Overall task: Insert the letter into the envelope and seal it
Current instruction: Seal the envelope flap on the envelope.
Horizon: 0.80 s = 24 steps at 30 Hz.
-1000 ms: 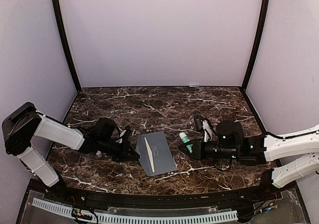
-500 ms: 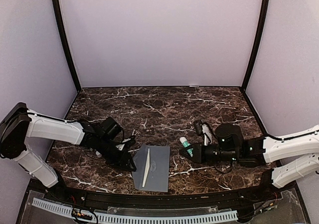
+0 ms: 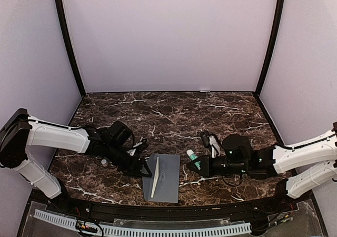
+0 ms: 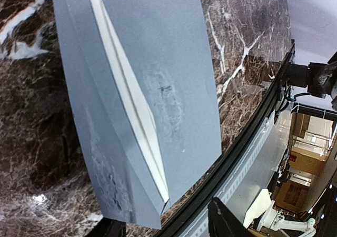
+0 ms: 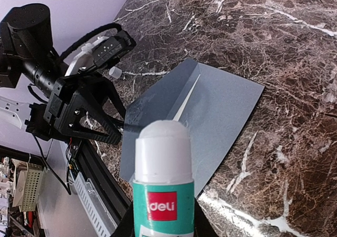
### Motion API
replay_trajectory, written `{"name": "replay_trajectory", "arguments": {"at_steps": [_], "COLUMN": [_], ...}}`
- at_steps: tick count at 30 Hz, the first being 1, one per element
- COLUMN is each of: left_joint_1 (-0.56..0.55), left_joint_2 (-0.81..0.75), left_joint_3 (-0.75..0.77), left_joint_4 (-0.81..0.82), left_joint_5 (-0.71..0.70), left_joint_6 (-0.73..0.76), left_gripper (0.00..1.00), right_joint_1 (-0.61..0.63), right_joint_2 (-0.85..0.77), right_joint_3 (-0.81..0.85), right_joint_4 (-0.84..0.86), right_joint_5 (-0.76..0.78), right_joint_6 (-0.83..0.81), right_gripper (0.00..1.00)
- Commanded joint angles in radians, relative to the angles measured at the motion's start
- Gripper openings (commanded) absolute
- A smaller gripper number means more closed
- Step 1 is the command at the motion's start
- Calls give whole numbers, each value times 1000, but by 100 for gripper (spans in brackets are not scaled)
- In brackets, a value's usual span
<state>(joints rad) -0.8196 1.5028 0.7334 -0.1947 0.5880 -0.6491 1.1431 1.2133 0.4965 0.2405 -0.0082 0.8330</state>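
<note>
Dark marble table (image 3: 174, 116), pale lilac walls behind, and both arms are down low on either side of the envelope (image 3: 164, 178).

Left gripper (image 3: 144, 168) first: jaws apart, nothing between them. It sits right at the envelope's left edge, and in the right wrist view one fingertip (image 5: 124, 125) looks to be at that edge, though actual contact is hard to call. From its own camera, the two dark finger ends poke in at the bottom of the picture on either side of the envelope's near corner.

Over to the right gripper (image 3: 198, 166), clamped on the glue stick (image 3: 193, 158): white cap, teal body, red "deli" label. The stick's capped end points toward the envelope from the right and stops short of it, with a strip of bare marble between.

Now the envelope itself, grey-blue, flat on the marble and close to the front edge. The letter (image 3: 154, 177) is inside it: only a thin cream sliver shows, running along the diagonal fold near the envelope's left side. The left wrist view has that sliver (image 4: 131, 97) clear as day against the grey-blue paper (image 4: 168, 42), with scuffed, mottled patches beside it. Whether the flap is stuck down, I can't tell.
</note>
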Motion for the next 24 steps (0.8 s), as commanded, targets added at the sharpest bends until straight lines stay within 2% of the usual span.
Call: {"name": "replay_trajectory", "arguments": {"at_steps": [1, 11, 24], "left_joint_1": [-26, -59, -95], "left_joint_2": [-21, 35, 146], "left_joint_3": [45, 84, 91], "left_joint_4": [34, 74, 191], "left_joint_5": [7, -3, 18], "left_joint_6": [-22, -34, -61], "left_gripper": [52, 52, 51], "right_joint_1": [17, 42, 50], "right_joint_2": [30, 101, 164], "right_joint_3": [-6, -21, -24], "right_joint_4": [69, 123, 183], "right_joint_5": [5, 64, 61], "right_joint_6": [17, 34, 52], "right_gripper": [0, 0, 0]}}
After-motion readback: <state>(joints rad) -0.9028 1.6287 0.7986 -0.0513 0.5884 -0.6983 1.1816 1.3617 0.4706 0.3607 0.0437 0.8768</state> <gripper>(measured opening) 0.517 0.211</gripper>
